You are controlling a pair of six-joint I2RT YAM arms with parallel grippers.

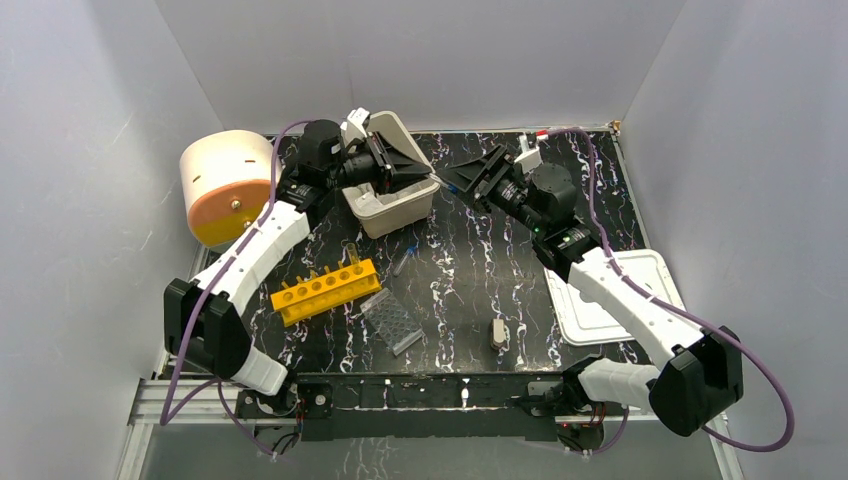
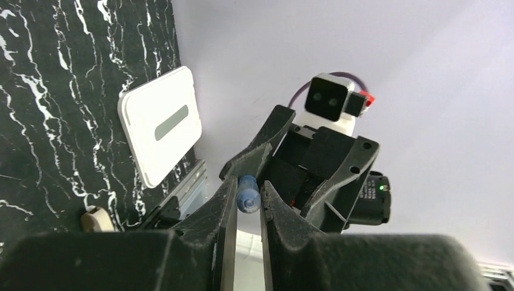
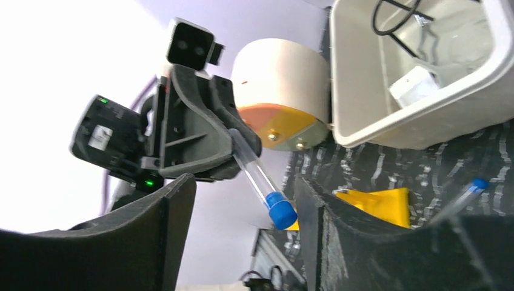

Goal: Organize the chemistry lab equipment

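No text, label or number is legible anywhere.

The left hand (image 2: 249, 185) hides only the clear end of the blue-capped tube (image 2: 248, 197)

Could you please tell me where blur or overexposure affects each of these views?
Left wrist: the near fingers are a dark, soft mass, and the blue-capped tube between them is slightly blurred. Right wrist: the wall at upper left is blown out white, near fingers soft. Top external: evenly lit and sharp.
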